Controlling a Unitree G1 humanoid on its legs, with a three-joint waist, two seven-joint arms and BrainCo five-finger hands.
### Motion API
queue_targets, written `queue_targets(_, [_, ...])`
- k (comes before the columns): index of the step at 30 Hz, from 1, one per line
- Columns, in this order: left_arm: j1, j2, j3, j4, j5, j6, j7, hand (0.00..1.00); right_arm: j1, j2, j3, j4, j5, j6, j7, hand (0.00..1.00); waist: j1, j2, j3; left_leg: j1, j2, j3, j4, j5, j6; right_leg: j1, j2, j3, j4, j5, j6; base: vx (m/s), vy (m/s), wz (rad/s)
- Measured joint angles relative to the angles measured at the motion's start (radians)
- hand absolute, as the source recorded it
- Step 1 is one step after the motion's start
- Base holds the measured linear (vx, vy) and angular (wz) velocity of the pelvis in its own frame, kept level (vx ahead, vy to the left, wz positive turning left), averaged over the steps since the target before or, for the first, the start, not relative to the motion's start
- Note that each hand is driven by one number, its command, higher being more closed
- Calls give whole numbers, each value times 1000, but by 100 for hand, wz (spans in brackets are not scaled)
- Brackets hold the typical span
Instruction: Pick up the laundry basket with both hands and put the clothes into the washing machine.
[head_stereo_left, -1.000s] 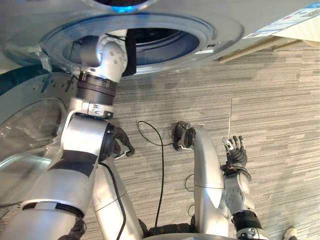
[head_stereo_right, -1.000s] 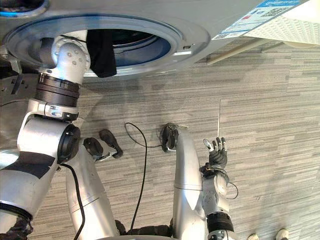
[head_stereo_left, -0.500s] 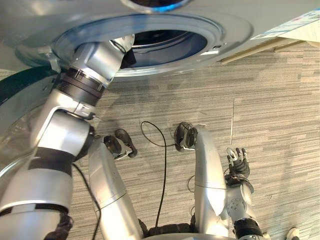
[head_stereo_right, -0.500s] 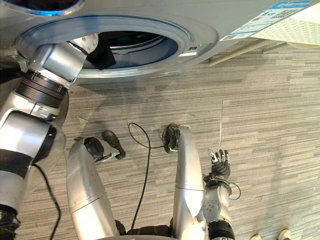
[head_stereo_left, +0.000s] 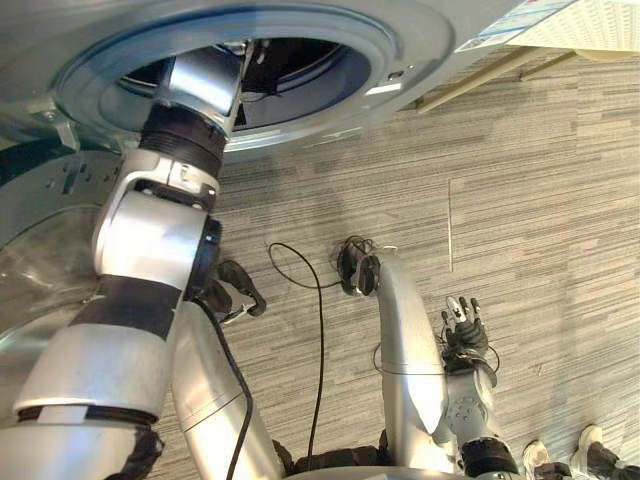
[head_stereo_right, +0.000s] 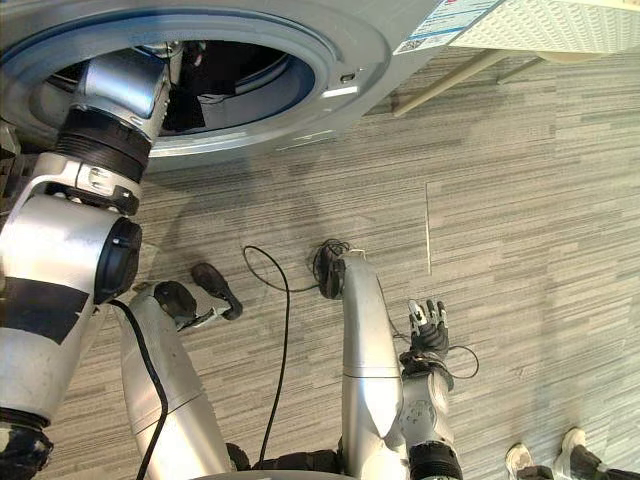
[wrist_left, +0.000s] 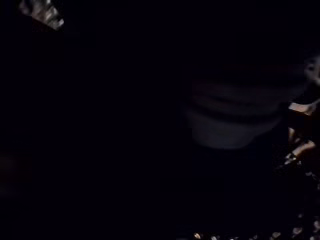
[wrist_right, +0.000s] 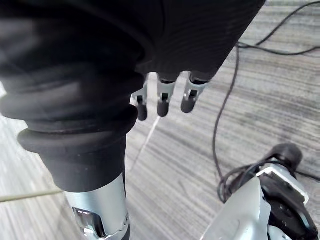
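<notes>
The left arm (head_stereo_left: 190, 90) crowds the grey washing machine's (head_stereo_left: 400, 40) round opening, and the left hand is hidden inside, its grasp unreadable. The right hand (head_stereo_left: 462, 330) hangs released over open grey striped carpet (head_stereo_left: 560, 200). A black cloth (wrist_left: 235, 115) lies in the drum.

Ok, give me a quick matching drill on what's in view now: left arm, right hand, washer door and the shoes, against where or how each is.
Things
1. left arm
2. right hand
3. washer door
4. a person's shoes

Place or state
A. on the floor, lower right corner of the head views
B. swung open at the robot's left
C. reaching into the drum opening
D. fingers straight, holding nothing, above the floor

Pairs: 1-C, 2-D, 3-B, 4-A
</notes>
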Motion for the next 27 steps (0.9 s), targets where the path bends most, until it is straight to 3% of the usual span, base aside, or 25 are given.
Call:
queue_targets(4, [8,-24,-10,34,-402,-55,-26,0,3,3,-8,-14,0,14,-2,0,4,-1,0,0,-1,0,-8,1,1,2,3,-4,-6,0,0,-6,-70,3])
queue_targets(6, [9,-26,-45,34,-708,-100,-27,0,3,3,-5,-25,-1,15,-10,0,5,-1,0,2,-1,1,-8,1,1,5,6,-4,-10,0,0,-7,-49,-4])
queue_targets(8, [12,-27,-53,34,-851,-127,-26,0,3,2,3,-28,-4,15,-26,0,4,-1,0,11,2,1,-9,1,1,13,9,-4,-14,0,0,-21,-58,-5])
queue_targets(14, [67,-28,-19,34,-977,-177,11,0,3,2,13,-53,-40,34,-45,0,5,-1,-1,43,15,14,-17,0,0,28,17,5,-14,0,0,-47,-78,-3])
queue_targets(17, [120,-59,64,30,-1000,-220,37,0,3,9,14,-54,-40,34,-47,0,3,-6,-5,50,17,16,-18,1,0,30,23,9,-13,1,-1,-51,-79,-5])
queue_targets(20, [199,-140,187,9,-1032,-281,59,0,3,21,15,-56,-40,33,-48,0,2,-19,-16,57,16,16,-21,2,-3,34,23,9,-12,0,-2,-28,-74,1])
queue_targets(25, [420,-341,461,-52,-1080,-407,90,0,2,23,33,-56,-42,4,-68,0,2,-29,-23,134,-3,22,-60,8,-12,110,9,2,-33,-4,-8,-19,-73,13])
queue_targets(27, [490,-361,539,-64,-1098,-431,100,0,-4,28,50,-55,-41,-2,-68,0,0,-44,-32,170,-6,32,-91,15,-23,136,8,4,-54,-4,-9,-32,-108,6])
